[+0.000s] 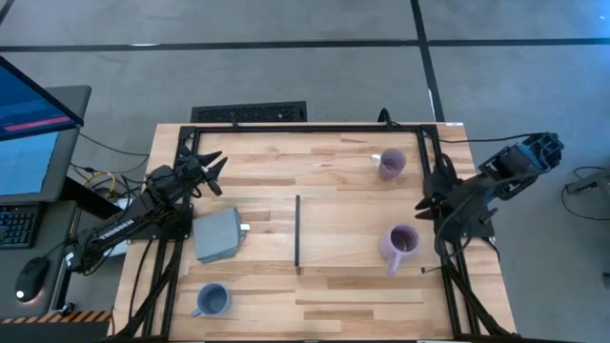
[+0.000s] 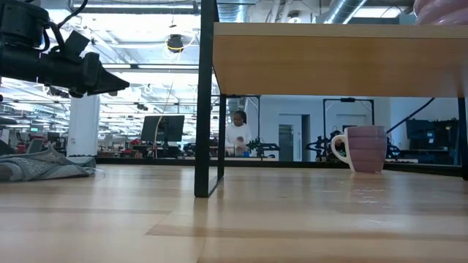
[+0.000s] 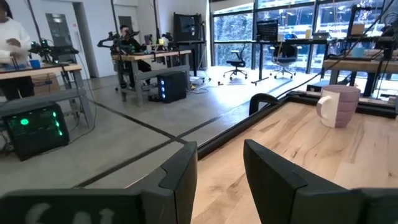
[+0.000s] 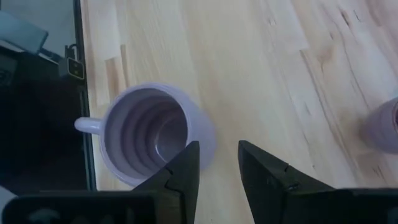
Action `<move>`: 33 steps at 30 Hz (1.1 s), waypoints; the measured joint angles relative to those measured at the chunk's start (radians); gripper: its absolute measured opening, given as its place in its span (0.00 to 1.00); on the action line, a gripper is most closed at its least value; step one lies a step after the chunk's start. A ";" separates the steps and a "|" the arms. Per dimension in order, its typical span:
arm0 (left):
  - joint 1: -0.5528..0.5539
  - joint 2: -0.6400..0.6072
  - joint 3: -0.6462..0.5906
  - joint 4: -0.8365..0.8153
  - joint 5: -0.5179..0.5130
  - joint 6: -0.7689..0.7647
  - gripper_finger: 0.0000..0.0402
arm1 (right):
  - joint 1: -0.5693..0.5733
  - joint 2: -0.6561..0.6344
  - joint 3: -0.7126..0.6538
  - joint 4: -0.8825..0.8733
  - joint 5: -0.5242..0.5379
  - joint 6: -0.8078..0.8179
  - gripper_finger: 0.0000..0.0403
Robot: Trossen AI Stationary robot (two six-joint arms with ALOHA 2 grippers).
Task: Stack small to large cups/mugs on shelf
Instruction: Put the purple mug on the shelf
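Reaching for a mug looks like the step now. The shelf [image 1: 357, 224] covers the middle of the worktop's [image 1: 253, 314] right half. One purple mug [image 1: 400, 242] stands on it at four o'clock, another purple mug [image 1: 391, 164] behind it at one o'clock, and the blue-grey mug [image 1: 212, 301] sits off it at seven o'clock. The right hand [image 4: 214, 163] hangs open beside a purple mug. The left hand [image 3: 221, 171] waits open at nine o'clock. Next, the right hand should probably grip the rim.
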 joint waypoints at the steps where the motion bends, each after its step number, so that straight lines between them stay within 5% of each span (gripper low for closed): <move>1: 0.000 0.000 0.000 0.000 0.000 -0.007 0.30 | 0.000 0.004 0.000 0.003 0.000 -0.002 0.33; 19: 0.000 0.000 0.000 -0.002 0.001 -0.107 0.30 | -0.003 0.087 0.000 0.021 -0.014 0.008 0.35; 33: 0.000 0.000 0.000 -0.008 0.001 -0.186 0.30 | -0.008 0.091 0.000 0.017 -0.095 0.058 0.62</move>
